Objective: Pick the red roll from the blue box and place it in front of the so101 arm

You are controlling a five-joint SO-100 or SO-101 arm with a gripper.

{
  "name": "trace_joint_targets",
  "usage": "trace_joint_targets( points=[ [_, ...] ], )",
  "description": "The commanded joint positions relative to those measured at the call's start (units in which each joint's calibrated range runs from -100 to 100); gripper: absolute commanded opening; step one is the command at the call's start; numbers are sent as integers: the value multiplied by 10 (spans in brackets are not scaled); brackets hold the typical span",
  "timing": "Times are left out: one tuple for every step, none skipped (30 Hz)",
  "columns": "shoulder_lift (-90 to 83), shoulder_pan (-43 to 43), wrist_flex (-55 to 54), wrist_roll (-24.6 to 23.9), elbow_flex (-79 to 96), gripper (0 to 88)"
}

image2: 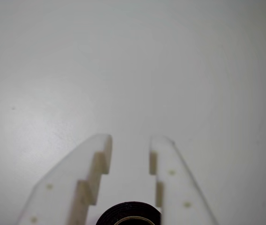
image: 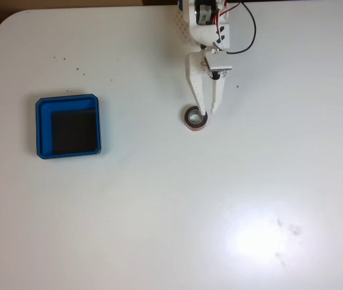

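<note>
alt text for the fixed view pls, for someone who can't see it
Seen from above, the so101 arm reaches down from the top edge of a white table, its white gripper at a small red roll lying flat on the table. Far to the left sits the blue box, nothing on its black floor.

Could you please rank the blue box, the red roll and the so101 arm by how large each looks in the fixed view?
1. The blue box, clearly the largest.
2. The so101 arm, a little less; it is cut off at the top edge and stands nearer the camera, so this is unsure.
3. The red roll, by far the smallest.
</note>
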Motion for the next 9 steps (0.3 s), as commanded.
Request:
trace_joint_targets(
  points=[
    [-33, 0, -15, 1, 8, 13],
    [-33, 0, -15, 1, 8, 13],
    [-33, 0, -15, 1, 8, 13],
    [-33, 0, -15, 1, 8, 13],
    [-33, 0, -15, 1, 8, 13],
    [-33, 0, -15, 2, 8, 13],
    [-33, 0, -15, 2, 8, 13],
    [-33, 0, -15, 2, 8, 13],
    [-33, 0, -15, 2, 8, 13]
  ],
)
